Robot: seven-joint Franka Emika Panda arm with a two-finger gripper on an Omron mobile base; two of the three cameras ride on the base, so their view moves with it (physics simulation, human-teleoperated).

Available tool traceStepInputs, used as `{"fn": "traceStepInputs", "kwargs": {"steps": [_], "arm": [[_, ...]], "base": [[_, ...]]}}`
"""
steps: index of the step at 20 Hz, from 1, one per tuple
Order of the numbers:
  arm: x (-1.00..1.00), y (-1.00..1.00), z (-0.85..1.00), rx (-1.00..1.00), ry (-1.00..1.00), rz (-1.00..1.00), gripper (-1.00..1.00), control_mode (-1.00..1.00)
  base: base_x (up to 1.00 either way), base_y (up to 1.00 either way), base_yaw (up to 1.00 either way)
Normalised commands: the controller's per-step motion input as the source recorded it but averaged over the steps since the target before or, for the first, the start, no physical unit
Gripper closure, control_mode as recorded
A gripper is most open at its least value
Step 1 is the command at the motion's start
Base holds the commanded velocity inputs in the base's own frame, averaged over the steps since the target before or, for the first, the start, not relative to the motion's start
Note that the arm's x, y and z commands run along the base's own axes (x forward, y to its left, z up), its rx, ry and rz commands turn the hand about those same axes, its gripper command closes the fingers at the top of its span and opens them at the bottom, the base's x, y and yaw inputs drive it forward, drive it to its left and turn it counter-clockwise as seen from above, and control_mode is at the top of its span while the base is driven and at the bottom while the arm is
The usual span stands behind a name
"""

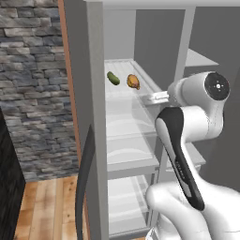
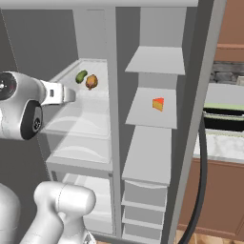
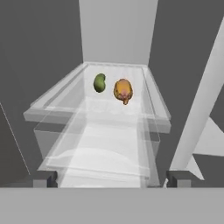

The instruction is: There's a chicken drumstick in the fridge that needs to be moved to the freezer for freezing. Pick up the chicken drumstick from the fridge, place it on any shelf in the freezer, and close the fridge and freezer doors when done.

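Jaws stood wide open, empty, arm reaching level toward the fridge shelf. Mid-frame in the hand view, the drumstick lay beside a pickle; cheese sat only in the right base view.

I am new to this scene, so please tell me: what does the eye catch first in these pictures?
First the brown chicken drumstick beside a green pickle, both on the upper fridge shelf, straight ahead of the open gripper. In the right base view, an orange cheese wedge sits alone on a shelf of the neighbouring compartment. Both doors stand open.
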Motion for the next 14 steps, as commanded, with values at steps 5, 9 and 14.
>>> {"fn": "traceStepInputs", "kwargs": {"steps": [5,9,14], "arm": [[0.49,0.04,0.00,0.00,0.01,0.00,-1.00,-1.00],[0.60,0.00,-0.04,0.00,0.00,0.00,-1.00,-1.00],[0.61,0.00,0.00,0.00,0.09,0.00,-1.00,-1.00]], "base": [[0.00,0.00,0.00],[0.00,0.00,0.00],[0.00,0.00,0.00]]}}
